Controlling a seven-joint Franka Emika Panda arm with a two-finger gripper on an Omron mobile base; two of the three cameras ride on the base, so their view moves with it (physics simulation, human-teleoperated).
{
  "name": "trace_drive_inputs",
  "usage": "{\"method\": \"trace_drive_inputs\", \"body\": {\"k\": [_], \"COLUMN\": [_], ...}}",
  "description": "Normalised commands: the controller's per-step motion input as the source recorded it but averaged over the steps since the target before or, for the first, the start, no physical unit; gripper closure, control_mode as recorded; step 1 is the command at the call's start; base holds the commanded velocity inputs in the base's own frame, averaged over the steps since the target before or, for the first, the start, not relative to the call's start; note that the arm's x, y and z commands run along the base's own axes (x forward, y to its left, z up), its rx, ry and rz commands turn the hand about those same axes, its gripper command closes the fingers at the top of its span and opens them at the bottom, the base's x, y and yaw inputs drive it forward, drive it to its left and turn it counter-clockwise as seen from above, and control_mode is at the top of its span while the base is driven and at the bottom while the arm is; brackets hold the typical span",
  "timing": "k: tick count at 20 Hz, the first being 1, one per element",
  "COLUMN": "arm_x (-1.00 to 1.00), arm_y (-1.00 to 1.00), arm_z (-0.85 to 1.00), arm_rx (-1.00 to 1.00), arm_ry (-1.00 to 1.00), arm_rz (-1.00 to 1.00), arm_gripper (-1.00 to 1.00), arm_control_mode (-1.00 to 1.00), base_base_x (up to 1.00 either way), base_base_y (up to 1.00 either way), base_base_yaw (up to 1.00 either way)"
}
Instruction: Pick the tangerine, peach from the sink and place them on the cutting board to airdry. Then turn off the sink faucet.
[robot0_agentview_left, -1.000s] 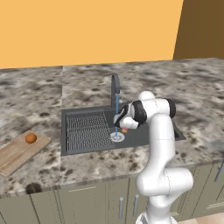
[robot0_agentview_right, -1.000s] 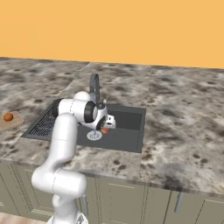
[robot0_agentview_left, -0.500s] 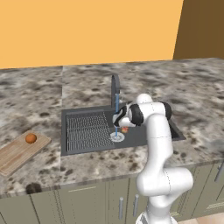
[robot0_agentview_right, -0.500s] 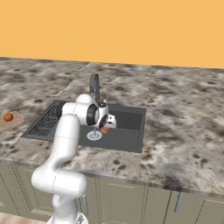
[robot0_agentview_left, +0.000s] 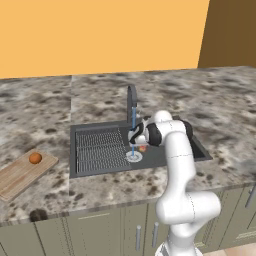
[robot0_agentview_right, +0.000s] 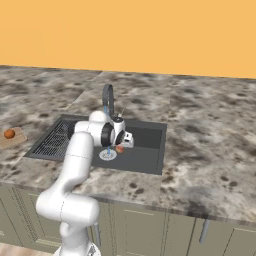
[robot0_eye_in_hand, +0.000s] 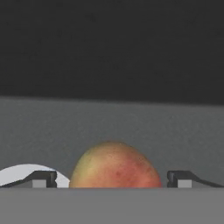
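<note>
While water runs from the sink faucet (robot0_agentview_left: 131, 102) in a thin blue stream onto the round silver drain (robot0_agentview_left: 133, 157), the arm reaches low into the sink (robot0_agentview_left: 100, 150) with its gripper (robot0_eye_in_hand: 113, 178) spread wide and holding nothing. Seen from the hand, the two fingertips (robot0_eye_in_hand: 43, 178) stand on either side of the peach (robot0_eye_in_hand: 114, 165), with clear gaps to the fruit, so it sits between them ungrasped. That straddle looks deliberate: the jaws are lined up so that closing would pinch the fruit across its widest part.

From the base cameras the peach (robot0_agentview_right: 120, 148) rests on the basin floor just right of the drain, right of the ribbed draining grid (robot0_agentview_left: 99, 148). Because the fruit is round and probably wet, a squeeze off its centre could send it rolling away.

Well to the left, the tangerine (robot0_agentview_left: 35, 158) already lies on the cutting board (robot0_agentview_left: 20, 173) on the counter, so half of the fruit moving appears done. Left to do, by my reading, are closing on the peach, carrying it to the board, and shutting off the faucet.
</note>
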Motion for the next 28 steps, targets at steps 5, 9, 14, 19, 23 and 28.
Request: {"method": "trace_drive_inputs", "body": {"k": [5, 9, 14, 19, 23, 28], "arm_x": [0.01, -0.01, -0.15, -0.32, -0.42, -0.33], "arm_y": [0.00, 0.00, -0.08, -0.23, -0.27, -0.20], "arm_z": [-0.17, -0.07, 0.00, 0.00, 0.04, 0.26], "arm_rx": [0.00, 0.00, 0.00, 0.00, 0.00, 0.00], "arm_ry": [0.06, 0.04, 0.00, 0.00, -0.01, -0.06], "arm_rz": [0.00, 0.00, 0.00, 0.00, 0.00, 0.00], "arm_gripper": [1.00, 1.00, 1.00, 1.00, 1.00, 1.00], "arm_control_mode": [-1.00, -1.00, -1.00, -1.00, -1.00, -1.00], "base_base_x": [0.00, 0.00, 0.00, 0.00, 0.00, 0.00], "base_base_y": [0.00, 0.00, 0.00, 0.00, 0.00, 0.00], "base_base_yaw": [0.00, 0.00, 0.00, 0.00, 0.00, 0.00]}}
